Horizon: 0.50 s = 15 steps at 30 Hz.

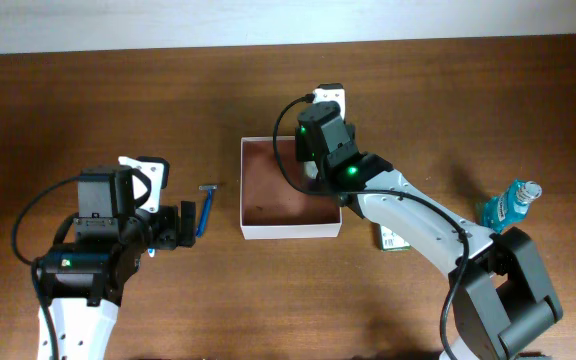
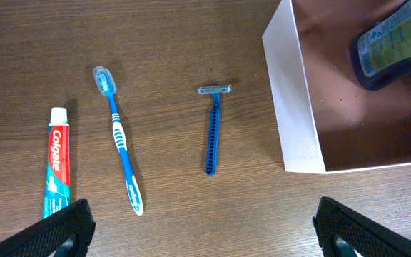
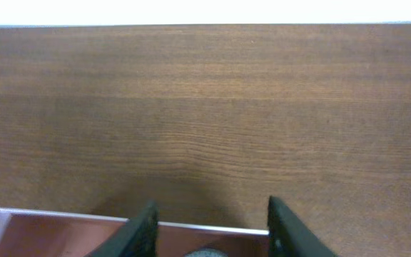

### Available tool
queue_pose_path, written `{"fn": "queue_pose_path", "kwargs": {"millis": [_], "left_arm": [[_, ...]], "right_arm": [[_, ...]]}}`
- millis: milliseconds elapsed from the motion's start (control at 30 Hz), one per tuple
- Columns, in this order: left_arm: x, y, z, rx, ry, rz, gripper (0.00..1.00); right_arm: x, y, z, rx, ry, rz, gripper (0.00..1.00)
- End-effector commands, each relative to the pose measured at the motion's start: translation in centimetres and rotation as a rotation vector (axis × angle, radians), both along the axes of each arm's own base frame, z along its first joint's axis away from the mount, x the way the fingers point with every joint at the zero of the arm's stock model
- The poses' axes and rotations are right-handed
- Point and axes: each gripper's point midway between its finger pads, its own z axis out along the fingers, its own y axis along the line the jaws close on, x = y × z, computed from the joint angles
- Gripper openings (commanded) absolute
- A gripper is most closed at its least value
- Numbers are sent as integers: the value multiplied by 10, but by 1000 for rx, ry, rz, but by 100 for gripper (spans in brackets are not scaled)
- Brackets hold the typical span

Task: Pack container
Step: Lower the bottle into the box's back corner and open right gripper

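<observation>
The container [image 1: 268, 229] is a shallow square box with white walls and a reddish-brown inside, at the table's middle. Its near wall shows in the left wrist view [image 2: 291, 100] and its far wall in the right wrist view [image 3: 48, 215]. A dark bottle with a yellow-green label [image 2: 391, 39] lies inside it. My right gripper [image 3: 209, 230] is open over the container's far right part, with a grey cap [image 3: 205, 253] below between its fingers, not touching them. My left gripper [image 2: 205, 235] is open wide and empty, left of the container.
A blue razor [image 2: 212, 128], a blue toothbrush [image 2: 120, 143] and a toothpaste tube [image 2: 56, 168] lie on the table left of the container. A teal mouthwash bottle [image 1: 508, 205] and a small green packet [image 1: 393, 240] lie at the right.
</observation>
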Motion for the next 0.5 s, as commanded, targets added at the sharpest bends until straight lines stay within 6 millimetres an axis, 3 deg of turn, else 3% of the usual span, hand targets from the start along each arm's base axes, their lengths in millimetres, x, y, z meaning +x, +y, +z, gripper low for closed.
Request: {"fn": "queue_pose_path", "kwargs": {"millis": [0,200,367,467], "left_arm": [[4,-3,2,-17,0,-3,99],[6,-3,-4,-16,23,-2,99],[6,-3,-4,-16,22,-2,99],[6,-3,-4,-16,22,-2,99]], "right_arm": [[2,-4,-3,-19,10,-12,50],[-6,-5,-4,-28,43,3,53],[-27,4,37,-45,-3,91,59],[-53,6,61,-41,3,131,62]]}}
